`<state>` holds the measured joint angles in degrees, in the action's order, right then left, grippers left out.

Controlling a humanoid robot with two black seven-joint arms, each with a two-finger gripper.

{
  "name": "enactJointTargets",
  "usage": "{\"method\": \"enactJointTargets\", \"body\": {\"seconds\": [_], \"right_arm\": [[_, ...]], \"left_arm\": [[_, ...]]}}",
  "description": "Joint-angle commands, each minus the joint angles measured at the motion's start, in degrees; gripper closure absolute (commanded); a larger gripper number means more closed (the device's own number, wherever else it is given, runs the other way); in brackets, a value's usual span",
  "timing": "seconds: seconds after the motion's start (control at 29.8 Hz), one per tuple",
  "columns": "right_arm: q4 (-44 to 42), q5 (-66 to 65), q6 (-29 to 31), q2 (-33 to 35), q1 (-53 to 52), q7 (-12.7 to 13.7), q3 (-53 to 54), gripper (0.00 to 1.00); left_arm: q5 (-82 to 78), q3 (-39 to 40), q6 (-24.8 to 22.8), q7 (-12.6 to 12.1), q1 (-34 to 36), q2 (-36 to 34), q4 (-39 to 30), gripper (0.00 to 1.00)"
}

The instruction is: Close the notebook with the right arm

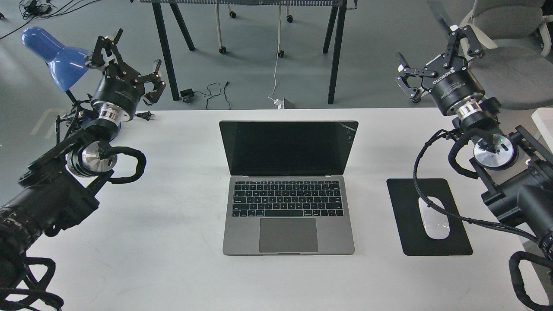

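Note:
The notebook point(288, 207) lies open in the middle of the white table point(173, 242), its black screen upright and facing me, keyboard and trackpad toward the front edge. My right arm comes in from the right; its gripper point(432, 49) is raised beyond the table's back right corner, open, with nothing between its fingers, well right of the screen. My left gripper point(127, 56) hangs open and empty near the back left corner, beside the blue lamp.
A black mouse pad point(406, 224) with a white mouse point(433, 218) lies right of the notebook, partly under my right arm's cable. A blue lamp point(54, 56) stands at back left. A grey chair point(514, 52) and table legs are behind.

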<state>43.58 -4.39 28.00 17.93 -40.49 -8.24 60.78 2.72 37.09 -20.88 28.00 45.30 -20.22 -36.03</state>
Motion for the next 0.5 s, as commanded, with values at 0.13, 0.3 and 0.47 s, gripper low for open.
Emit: {"method": "enactJointTargets", "body": {"seconds": [0.13,0.3,0.47], "right_arm": [[0.0,0.0,0.0,0.0,0.1,0.0,0.0,0.0],[0.2,-0.2,0.0,0.0,-0.3,0.1,-1.2,0.0],[0.0,-0.9,0.0,0.1,-6.0,0.3,-6.2,0.0]], "left_arm": [[-0.1,0.0,0.7,0.0,0.0,0.1,0.0,0.0],[0.0,0.0,0.1,0.0,0.0,0.1,0.0,0.0],[0.0,0.0,0.1,0.0,0.0,0.1,0.0,0.0]]}}
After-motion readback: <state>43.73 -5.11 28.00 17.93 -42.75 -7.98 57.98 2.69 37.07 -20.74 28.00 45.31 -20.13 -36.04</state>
